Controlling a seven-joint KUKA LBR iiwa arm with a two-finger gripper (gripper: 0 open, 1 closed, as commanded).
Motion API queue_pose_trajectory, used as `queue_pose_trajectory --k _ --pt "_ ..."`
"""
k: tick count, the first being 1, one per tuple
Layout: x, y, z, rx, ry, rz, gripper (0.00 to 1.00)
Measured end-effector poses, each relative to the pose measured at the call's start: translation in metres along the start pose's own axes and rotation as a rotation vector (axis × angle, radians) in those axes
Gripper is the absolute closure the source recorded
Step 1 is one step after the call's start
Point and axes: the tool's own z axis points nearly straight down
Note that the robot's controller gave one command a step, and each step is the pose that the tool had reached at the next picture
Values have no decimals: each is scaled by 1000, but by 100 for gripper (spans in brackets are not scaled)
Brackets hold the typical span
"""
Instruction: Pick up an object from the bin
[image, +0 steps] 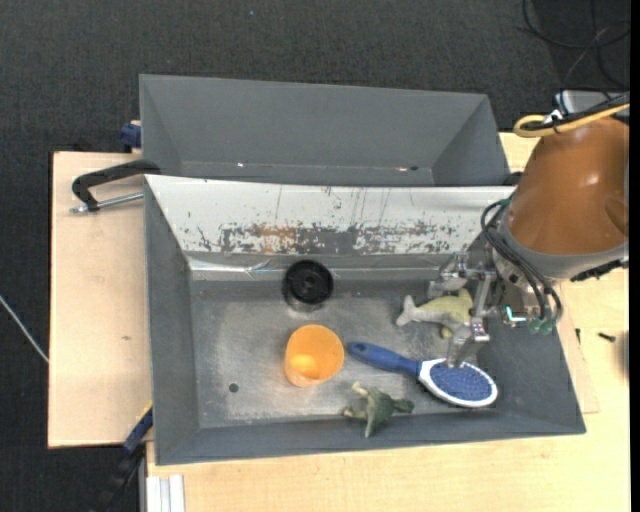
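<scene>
My gripper (472, 322) hangs low at the right side of the bin. It is right next to a pale cream toy animal (432, 311) that lies on the floor, and its metal parts overlap the toy's right end. Just below the gripper lies a blue brush (445, 377) with a white-rimmed oval head and a blue handle pointing left. Whether the gripper touches the toy or the brush I cannot tell.
An orange cup (313, 355) stands upright mid-floor. A black round cap (307, 282) sits near the back wall. A small green toy figure (375, 408) rests by the front wall. The arm's orange cover looms over the right rim.
</scene>
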Motion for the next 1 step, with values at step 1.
queue_pose_trajectory --k 1 --pt "-6 8 136 1 -10 -205 0"
